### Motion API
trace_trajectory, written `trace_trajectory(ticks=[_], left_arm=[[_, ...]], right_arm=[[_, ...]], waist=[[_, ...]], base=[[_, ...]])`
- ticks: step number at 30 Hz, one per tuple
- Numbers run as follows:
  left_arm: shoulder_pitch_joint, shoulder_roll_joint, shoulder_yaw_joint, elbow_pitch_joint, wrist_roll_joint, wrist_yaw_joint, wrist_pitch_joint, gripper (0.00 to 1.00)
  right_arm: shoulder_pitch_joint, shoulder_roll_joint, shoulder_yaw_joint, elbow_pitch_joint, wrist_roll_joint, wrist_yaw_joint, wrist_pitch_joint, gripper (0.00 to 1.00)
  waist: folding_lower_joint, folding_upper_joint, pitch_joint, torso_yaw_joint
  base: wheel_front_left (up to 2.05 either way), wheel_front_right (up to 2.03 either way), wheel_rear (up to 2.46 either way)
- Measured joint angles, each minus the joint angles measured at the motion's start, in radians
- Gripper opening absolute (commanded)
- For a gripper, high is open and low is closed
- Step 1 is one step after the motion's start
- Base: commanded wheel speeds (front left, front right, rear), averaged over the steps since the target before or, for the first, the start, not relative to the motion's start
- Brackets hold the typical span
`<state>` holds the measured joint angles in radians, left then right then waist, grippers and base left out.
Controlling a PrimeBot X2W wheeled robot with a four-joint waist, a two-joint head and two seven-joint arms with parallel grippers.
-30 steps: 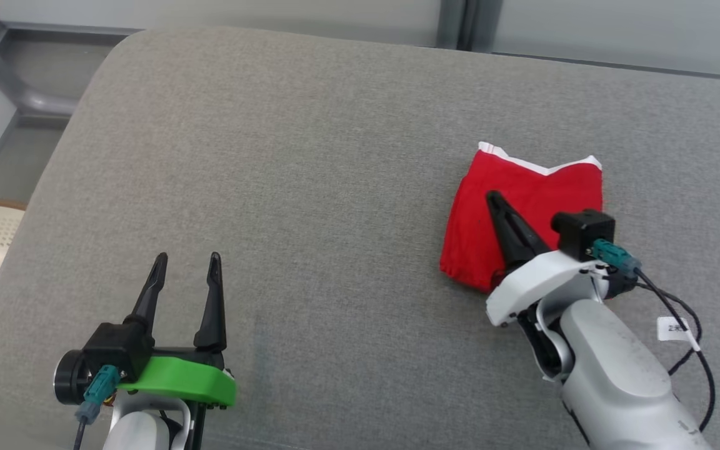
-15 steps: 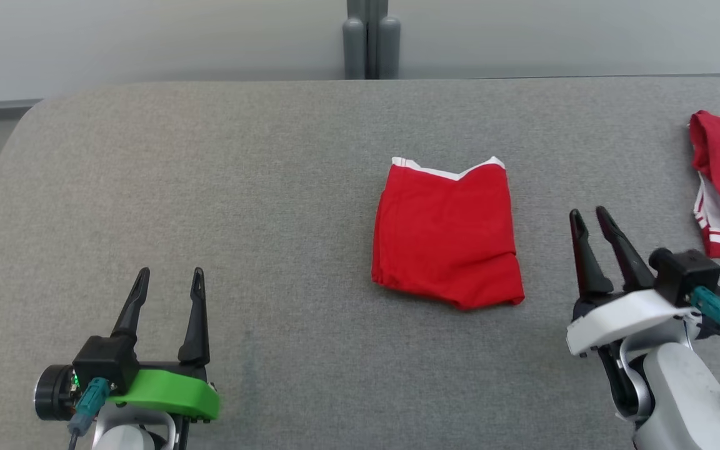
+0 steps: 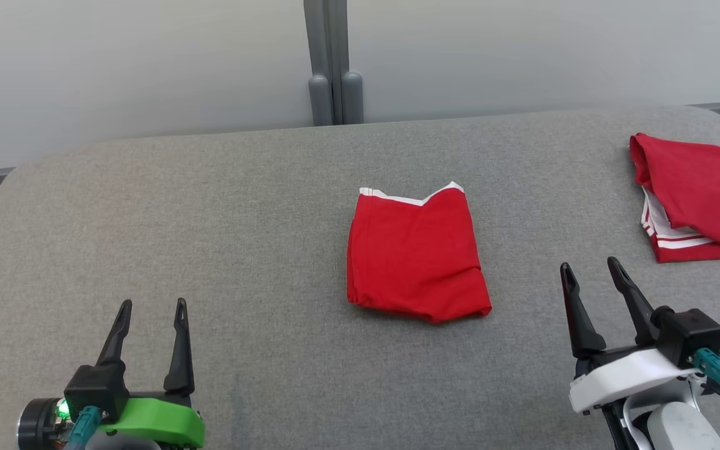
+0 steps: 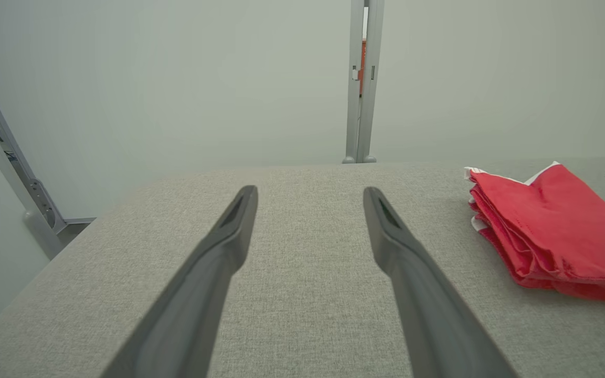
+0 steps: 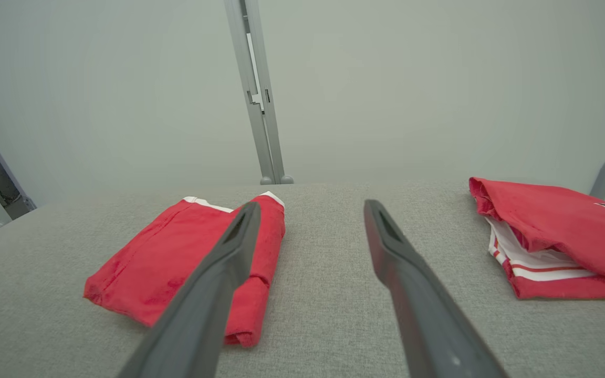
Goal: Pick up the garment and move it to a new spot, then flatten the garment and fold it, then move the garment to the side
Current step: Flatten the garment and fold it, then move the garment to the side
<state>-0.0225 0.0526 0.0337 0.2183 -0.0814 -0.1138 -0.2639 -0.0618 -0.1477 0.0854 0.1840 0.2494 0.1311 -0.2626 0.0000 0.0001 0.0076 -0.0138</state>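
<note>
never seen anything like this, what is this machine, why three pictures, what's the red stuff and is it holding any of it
It is a two-armed robot. Each arm ends in a gripper with two long dark fingers. The wide picture comes from a camera on its head, looking down at a grey padded surface. There the left gripper, on a green mount, is at the lower left, and the right gripper, on a white mount, is at the lower right. The other two pictures come from cameras on the wrists, each looking along that arm's own fingers. On the surface lies a folded red garment with white trim, roughly midway between the grippers. A second red garment with white stripes lies at the far right. Both grippers are open and hold nothing, and neither touches the cloth.
</note>
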Motion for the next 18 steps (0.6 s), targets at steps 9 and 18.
trace_trajectory(ticks=[9, 18], left_arm=[[0.017, 0.006, 0.01, -0.025, 0.018, 0.006, 0.0, 1.0], [0.027, 0.012, 0.011, -0.032, 0.024, 0.008, 0.0, 1.0]], right_arm=[[0.091, 0.022, -0.066, -0.059, -0.014, 0.0, 0.0, 1.0], [0.123, 0.037, -0.083, -0.071, -0.026, 0.0, 0.0, 1.0]], waist=[[0.0, 0.0, -0.019, 0.026], [0.0, 0.0, -0.031, 0.044]], base=[[0.0, 0.0, 0.0], [0.0, 0.0, 0.0]])
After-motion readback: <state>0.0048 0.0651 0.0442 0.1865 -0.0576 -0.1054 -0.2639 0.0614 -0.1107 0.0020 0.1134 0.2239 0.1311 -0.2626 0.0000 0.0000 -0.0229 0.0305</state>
